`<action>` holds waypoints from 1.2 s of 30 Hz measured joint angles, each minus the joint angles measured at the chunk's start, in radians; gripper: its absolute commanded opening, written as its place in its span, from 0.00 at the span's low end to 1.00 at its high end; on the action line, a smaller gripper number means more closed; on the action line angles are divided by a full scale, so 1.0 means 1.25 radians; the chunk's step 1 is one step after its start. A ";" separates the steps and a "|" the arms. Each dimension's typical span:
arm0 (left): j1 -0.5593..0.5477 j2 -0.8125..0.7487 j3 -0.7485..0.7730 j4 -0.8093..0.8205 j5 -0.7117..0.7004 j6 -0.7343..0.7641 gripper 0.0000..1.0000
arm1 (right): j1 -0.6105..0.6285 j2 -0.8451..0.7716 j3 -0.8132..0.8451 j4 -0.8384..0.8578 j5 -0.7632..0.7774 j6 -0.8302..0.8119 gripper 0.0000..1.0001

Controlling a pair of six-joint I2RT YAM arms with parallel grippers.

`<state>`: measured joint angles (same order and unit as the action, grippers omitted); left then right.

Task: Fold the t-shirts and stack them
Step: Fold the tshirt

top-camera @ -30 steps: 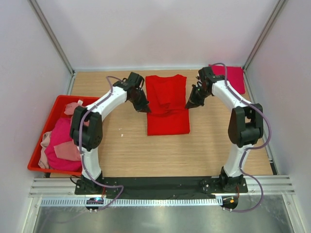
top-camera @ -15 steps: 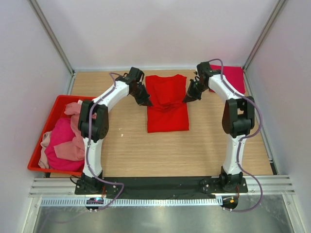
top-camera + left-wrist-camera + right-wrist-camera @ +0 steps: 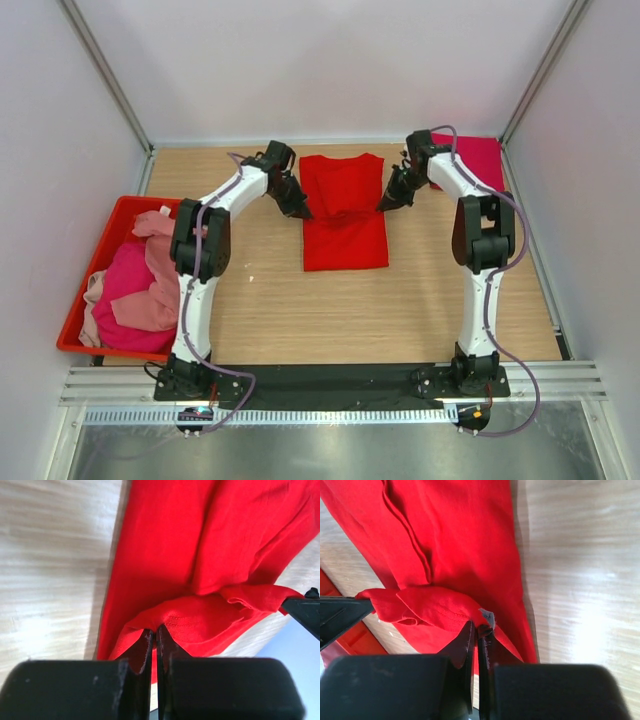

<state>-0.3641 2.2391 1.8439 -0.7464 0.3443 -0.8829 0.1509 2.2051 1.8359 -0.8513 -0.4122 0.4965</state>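
Red shirt (image 3: pixel 344 240) lay on the table (image 3: pixel 300 310), upper centre of the overhead view, with its near part doubled over in a loose layer. The left claw (image 3: pixel 300 211) stood at the shirt's left edge and the right claw (image 3: pixel 386 204) at its right edge, roughly level with each other. In both wrist views the fingers were pressed together on a pinch of hemmed red cloth, lifted clear of the layer beneath. We judged the step in hand to be the end-to-end fold, with the carried edge not yet laid down. To do it well, we noted that both arms should travel at one pace and one height, with the cloth between them just taut enough not to sag or bunch. The hem should meet the opposite edge squarely, and the cloth should rest flat before either claw lets go. A folded magenta shirt (image 3: pixel 482 160) lay in the upper right corner. More shirts (image 3: pixel 135 290) sat heaped in the bin (image 3: pixel 112 352) at the left.
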 measured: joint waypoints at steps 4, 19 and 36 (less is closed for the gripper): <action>0.009 0.029 0.032 -0.003 -0.003 -0.004 0.26 | -0.004 0.045 0.058 -0.003 -0.002 0.006 0.30; 0.008 -0.143 -0.029 -0.016 -0.027 0.011 0.35 | -0.008 -0.076 0.014 -0.044 0.079 -0.016 0.45; -0.061 0.004 -0.112 0.295 0.161 -0.095 0.17 | 0.054 0.001 -0.144 0.271 -0.116 0.121 0.01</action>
<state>-0.4400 2.2436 1.7035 -0.3771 0.5453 -1.0012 0.2184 2.2059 1.6562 -0.5125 -0.5568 0.6479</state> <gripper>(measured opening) 0.176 0.033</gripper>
